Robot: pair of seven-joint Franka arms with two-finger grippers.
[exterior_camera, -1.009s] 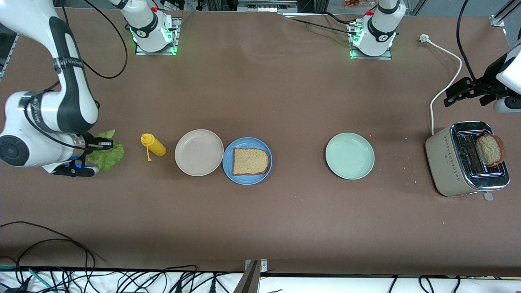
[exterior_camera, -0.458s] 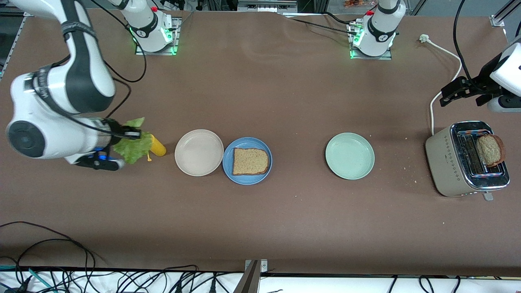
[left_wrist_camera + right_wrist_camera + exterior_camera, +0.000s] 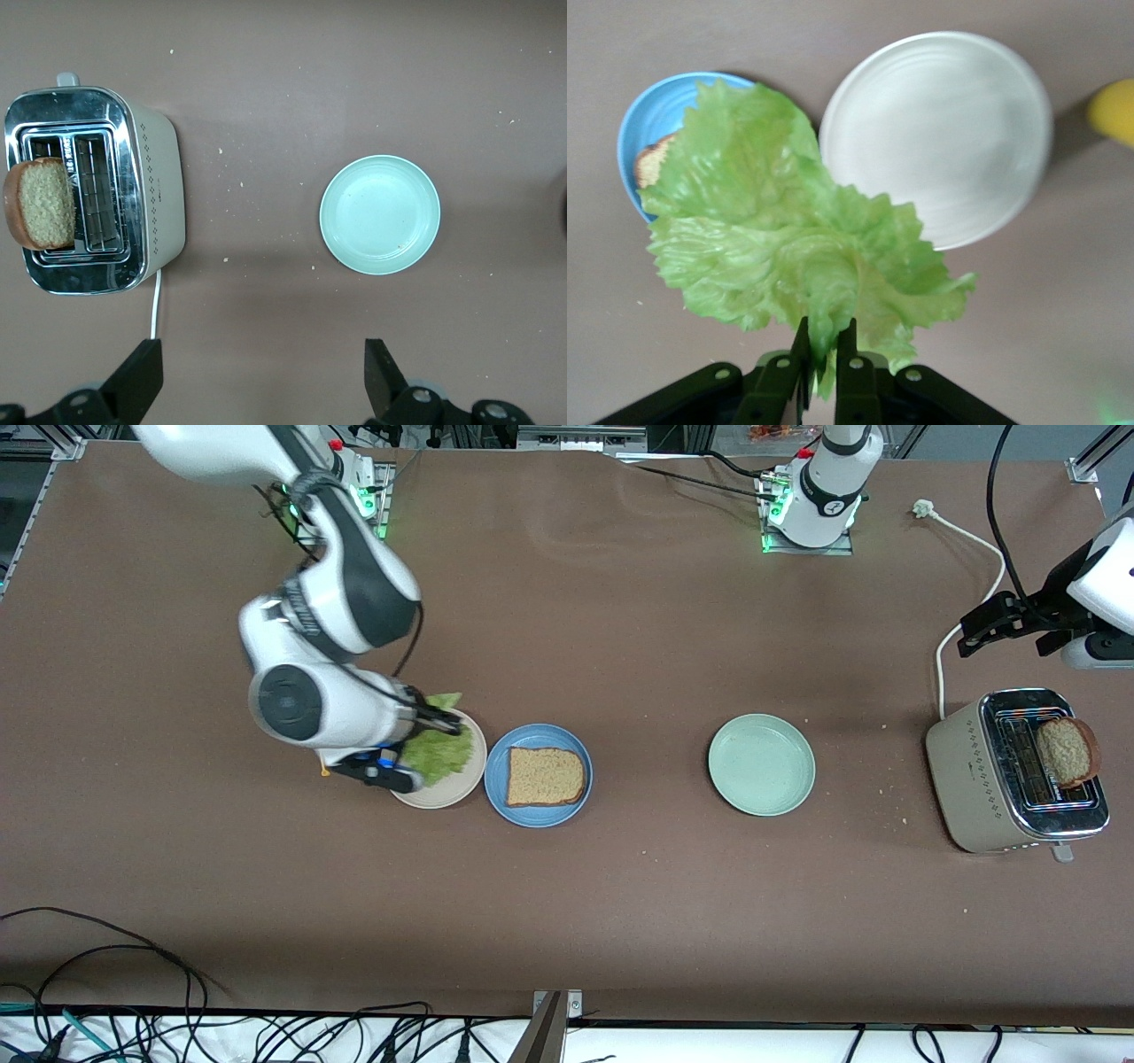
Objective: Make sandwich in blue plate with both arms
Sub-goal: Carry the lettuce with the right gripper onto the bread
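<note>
Over beige plate (image 3: 443, 795): right tool (image 3: 450, 723) dangling lettuce (image 3: 436, 749).

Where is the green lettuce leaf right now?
The lettuce leaf hangs in the air, pinched in the right gripper, over the beige plate. That plate sits beside the blue plate, which holds a slice of bread.

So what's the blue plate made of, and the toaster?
The blue plate looks like plastic or glazed ceramic: one flat colour, smooth, a soft sheen on its rim; the look leaves it open. The toaster seems to have a cream plastic or painted body with a shiny metal top that mirrors light around the slots.
</note>
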